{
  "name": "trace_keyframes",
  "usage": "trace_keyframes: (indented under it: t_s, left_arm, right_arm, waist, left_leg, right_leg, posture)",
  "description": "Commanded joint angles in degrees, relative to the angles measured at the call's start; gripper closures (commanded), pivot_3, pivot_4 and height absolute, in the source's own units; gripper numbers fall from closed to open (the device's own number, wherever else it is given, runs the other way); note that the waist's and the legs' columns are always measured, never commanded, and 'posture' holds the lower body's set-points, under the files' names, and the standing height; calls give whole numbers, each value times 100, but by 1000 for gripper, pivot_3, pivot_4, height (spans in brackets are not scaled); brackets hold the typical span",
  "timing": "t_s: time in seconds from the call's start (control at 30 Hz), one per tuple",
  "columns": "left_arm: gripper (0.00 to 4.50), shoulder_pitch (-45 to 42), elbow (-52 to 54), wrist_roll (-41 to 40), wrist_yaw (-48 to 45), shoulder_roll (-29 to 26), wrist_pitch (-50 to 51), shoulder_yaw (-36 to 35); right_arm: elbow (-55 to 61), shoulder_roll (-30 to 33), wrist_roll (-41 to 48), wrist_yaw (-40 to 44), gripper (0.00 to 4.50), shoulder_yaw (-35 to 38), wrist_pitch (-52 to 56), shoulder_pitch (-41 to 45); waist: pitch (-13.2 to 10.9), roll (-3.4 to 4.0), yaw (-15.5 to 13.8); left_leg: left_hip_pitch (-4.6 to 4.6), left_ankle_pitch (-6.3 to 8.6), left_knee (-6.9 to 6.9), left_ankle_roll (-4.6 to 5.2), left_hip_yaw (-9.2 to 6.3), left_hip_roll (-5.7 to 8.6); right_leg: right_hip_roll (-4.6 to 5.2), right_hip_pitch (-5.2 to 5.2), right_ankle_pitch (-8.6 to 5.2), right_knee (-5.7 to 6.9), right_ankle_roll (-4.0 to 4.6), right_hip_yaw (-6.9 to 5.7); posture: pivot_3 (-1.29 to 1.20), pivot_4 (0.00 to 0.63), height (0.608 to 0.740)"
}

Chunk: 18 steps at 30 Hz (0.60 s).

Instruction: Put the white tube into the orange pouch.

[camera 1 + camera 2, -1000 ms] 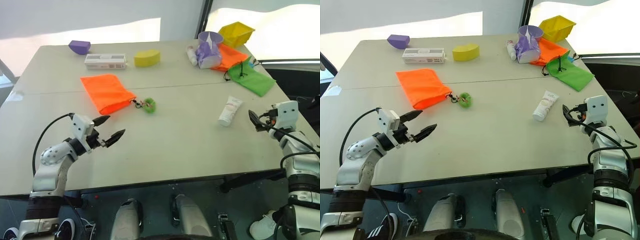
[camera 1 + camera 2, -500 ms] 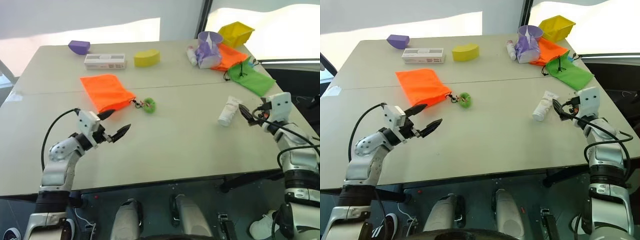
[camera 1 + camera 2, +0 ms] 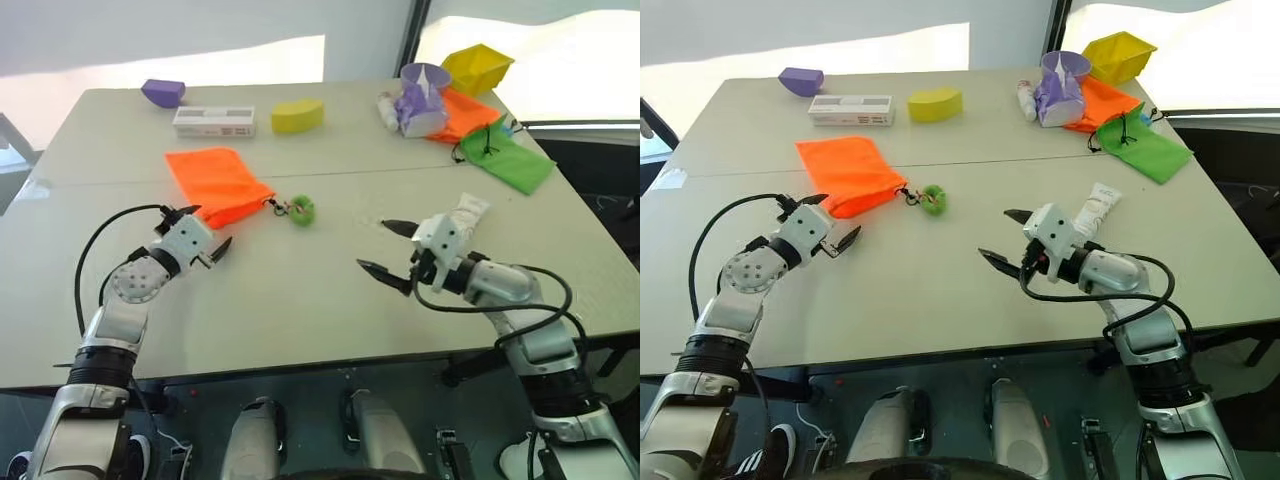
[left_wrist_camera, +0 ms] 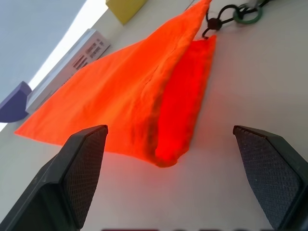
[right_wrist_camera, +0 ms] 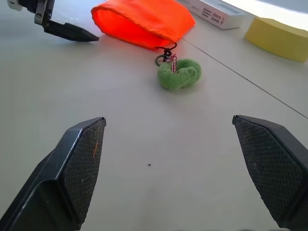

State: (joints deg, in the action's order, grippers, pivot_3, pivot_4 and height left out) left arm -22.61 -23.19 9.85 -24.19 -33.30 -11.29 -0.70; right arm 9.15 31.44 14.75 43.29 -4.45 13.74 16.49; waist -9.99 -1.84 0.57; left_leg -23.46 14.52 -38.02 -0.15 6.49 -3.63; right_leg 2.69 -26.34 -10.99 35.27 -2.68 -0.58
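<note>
We see the orange pouch (image 3: 217,185) lying flat on the grey desk (image 3: 300,300), toward the left, its dark cord running to a fuzzy green pom (image 3: 300,210) just beside its gathered mouth; the left end effector (image 3: 200,232) sits at the pouch's near edge with its black fingers spread wide and nothing between them, and its wrist view looks straight at the pouch's folded corner; the white tube (image 3: 467,211) lies on the desk's right half, partly hidden behind the right arm; the right end effector (image 3: 391,251) hovers above the desk's middle, pointing left toward the pom, its fingers wide apart and empty, with the tube behind it; along the far edge we make out a purple block (image 3: 162,92), a white box (image 3: 213,121), a yellow block (image 3: 298,116), a purple cup (image 3: 422,78) with a small whitish tube (image 3: 385,109) beside it, a yellow bin (image 3: 477,68), a duller orange pouch (image 3: 462,112) and a green pouch (image 3: 508,160)
</note>
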Motion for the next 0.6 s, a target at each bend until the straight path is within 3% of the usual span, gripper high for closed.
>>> trace_keyframes:
  t_s: [0.03, 0.57, 0.6]
  left_arm:
    - [0, -187, -84, 174, 369, 99, -134, 57]
    - [0, -737, -975, 300, 1069, 228, -288, 105]
    - [528, -760, -1023, 352, 1131, 217, -243, 124]
  right_arm:
    - [106, -38, -5, -34, 97, 69, -8, 83]
    - [50, -105, -204, -133, 97, 94, -45, 108]
    - [53, -114, -210, -139, 0, 91, -39, 112]
  waist:
    - [0, 0, 2]
    - [0, 0, 17]
    - [0, 0, 17]
  left_leg:
    - [-1, 0, 0, 0, 2, 0]
    - [4, 0, 0, 0, 12, 2]
    - [4, 0, 0, 0, 13, 2]
  right_leg:
    - [1, -1, 0, -1, 0, 0]
    - [-17, -2, 1, 11, 0, -4]
    - [-16, -1, 1, 10, 0, -3]
  posture:
    - [0, 150, 740]
    - [0, 150, 740]
    - [0, 150, 740]
